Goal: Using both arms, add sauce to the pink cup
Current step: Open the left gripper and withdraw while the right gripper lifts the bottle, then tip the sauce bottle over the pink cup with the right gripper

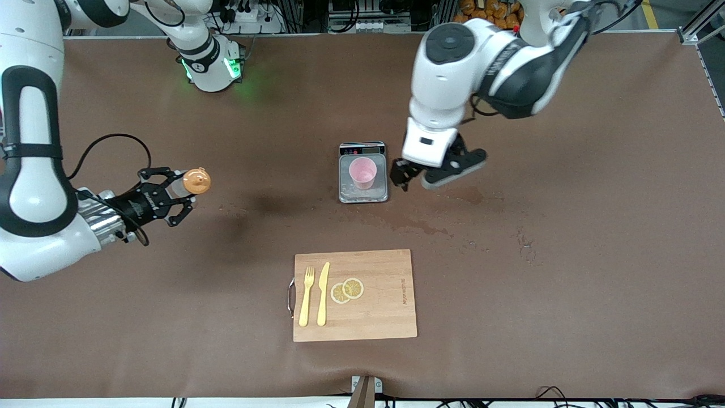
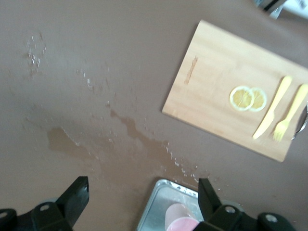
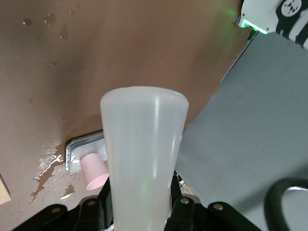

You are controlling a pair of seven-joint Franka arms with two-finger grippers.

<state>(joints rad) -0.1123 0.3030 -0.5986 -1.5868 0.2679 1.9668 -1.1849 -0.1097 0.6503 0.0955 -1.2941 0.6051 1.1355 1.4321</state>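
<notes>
We judge the step in hand to be carrying the sauce [image 1: 192, 182] from the right arm's end of the table to the pink cup [image 1: 362, 173] and tipping its orange nozzle over the rim. To do it well we should keep the bottle level on the way, bring the nozzle above the middle of the cup's mouth before tilting, and squeeze gently, since the cup is small and light and stands loose on the scale [image 1: 363, 192]. The wet stains on the table [image 1: 566, 283] near the scale suggest spills come easily here.

The right gripper [image 1: 177, 198] is clamped on the bottle's body, up in the air over the bare table toward the right arm's end, well apart from the cup. In the right wrist view the whitish bottle [image 3: 144, 154] rises straight out of the gripper, and the cup [image 3: 94, 171] shows past it on the scale.

The left gripper [image 1: 416, 177] hangs just beside the scale, toward the left arm's end, fingers [image 2: 77, 195] spread wide and holding nothing. It seems to touch neither cup nor scale, though the front view is crowded there. We would have it steady the cup or clear the way.

The cup stands upright on the scale near the table's middle, farther from the front camera than the cutting board [image 1: 355, 294].
</notes>
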